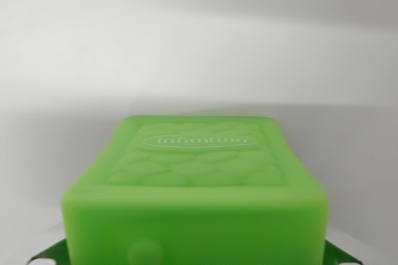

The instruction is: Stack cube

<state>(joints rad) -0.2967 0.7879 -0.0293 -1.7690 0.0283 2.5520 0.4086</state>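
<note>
A bright green cube (196,196) fills the lower half of the wrist view, very close to the camera, its upper face embossed with a scale-like pattern and an oval bearing the word "infantino". Dark green tips (46,254) show at the bottom corners on either side of the cube, but whether the gripper is closed on it cannot be told. Behind lies a plain white surface (199,47).

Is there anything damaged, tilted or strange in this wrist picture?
Nothing stands out. The green cube fills the lower middle of the view, whole and clean, its embossed face with the printed logo intact. The surroundings are plain white and blurred. The claw's fingers cannot be made out clearly.
</note>
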